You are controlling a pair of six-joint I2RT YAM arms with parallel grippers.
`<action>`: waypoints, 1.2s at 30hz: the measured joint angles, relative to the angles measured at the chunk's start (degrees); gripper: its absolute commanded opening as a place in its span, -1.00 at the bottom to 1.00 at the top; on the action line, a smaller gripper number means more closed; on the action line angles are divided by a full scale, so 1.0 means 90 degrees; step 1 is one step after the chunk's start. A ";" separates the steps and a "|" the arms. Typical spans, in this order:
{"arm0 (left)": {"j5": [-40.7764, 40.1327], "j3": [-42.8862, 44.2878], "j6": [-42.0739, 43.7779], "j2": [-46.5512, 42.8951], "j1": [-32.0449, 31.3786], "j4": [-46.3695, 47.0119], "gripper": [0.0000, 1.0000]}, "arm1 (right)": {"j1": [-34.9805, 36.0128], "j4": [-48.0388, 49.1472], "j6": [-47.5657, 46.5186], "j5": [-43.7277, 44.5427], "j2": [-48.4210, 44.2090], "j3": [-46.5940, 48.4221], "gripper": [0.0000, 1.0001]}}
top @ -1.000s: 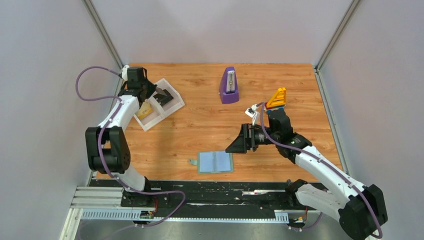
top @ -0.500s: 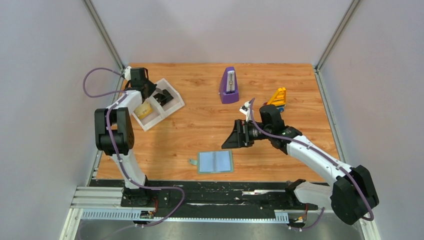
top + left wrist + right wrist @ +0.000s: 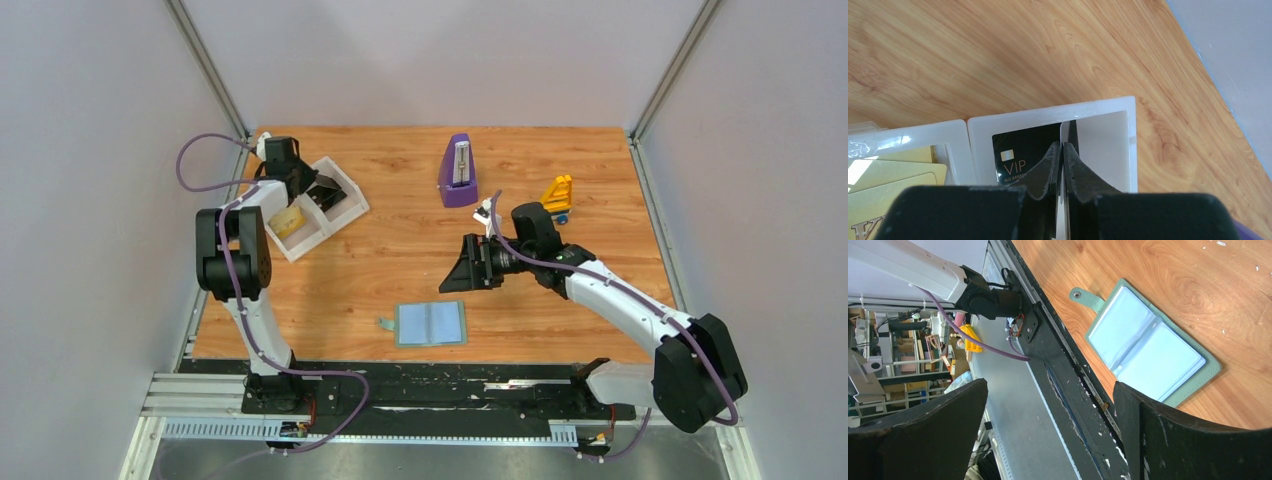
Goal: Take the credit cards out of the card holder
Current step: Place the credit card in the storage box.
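My left gripper (image 3: pixel 1062 147) is down in the white two-compartment plastic tray (image 3: pixel 1048 112) at the far left, jaws drawn almost together with only a slit between them. They nip a dark card edge-on. My right gripper (image 3: pixel 462 275) hangs spread wide, holding nothing, right of centre above the wooden table (image 3: pixel 400 260).

Up close, the left wrist view shows what the overhead view can't. A dark grey-black credit card (image 3: pixel 1018 150) marked VIP lies in the right compartment under my fingertips, and yellowish-gold credit cards (image 3: pixel 898 172) overlap in the left one. From overhead that is just a gold patch (image 3: pixel 290 222).

The right wrist view looks between my open fingers at the pale teal bifold card holder (image 3: pixel 1148 347). It lies open and flat by the near edge, both clear pocket pages up, its small strap tab (image 3: pixel 1087 296) sticking out. Overhead places the holder (image 3: pixel 430 323) near centre, well apart from the tray.

The count: one tray, two compartments, at least two dark cards, at least two gold cards, one holder. Overhead also shows one purple wedge-shaped metronome (image 3: pixel 458 172) at the far middle and one yellow triangular plastic piece (image 3: pixel 557 193) to its right.
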 measured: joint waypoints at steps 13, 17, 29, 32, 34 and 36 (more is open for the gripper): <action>-0.0049 0.0223 0.0236 0.0117 0.0000 -0.0308 -0.44 | -0.0029 -0.0053 -0.0066 0.0010 0.0007 0.0000 1.00; -0.0061 0.0418 0.0364 0.0117 0.0000 -0.0544 -0.34 | -0.0029 -0.0066 -0.0066 0.0041 0.0007 0.0000 1.00; -0.0192 0.1404 0.0760 0.0109 0.0000 -0.1741 -0.09 | -0.0053 -0.0170 -0.0053 0.0163 0.0007 0.0063 1.00; -0.0066 0.1707 0.0923 0.0075 0.0000 -0.2174 -0.11 | -0.0058 -0.0185 -0.0039 0.0194 0.0007 0.0121 1.00; 0.0095 0.1836 0.1008 0.0049 0.0000 -0.2421 -0.14 | -0.0058 -0.0189 -0.0032 0.0214 0.0007 0.0138 1.00; 0.0372 0.1877 0.1083 0.0022 0.0000 -0.2625 -0.20 | -0.0058 -0.0211 -0.0007 0.0223 0.0007 0.0155 1.00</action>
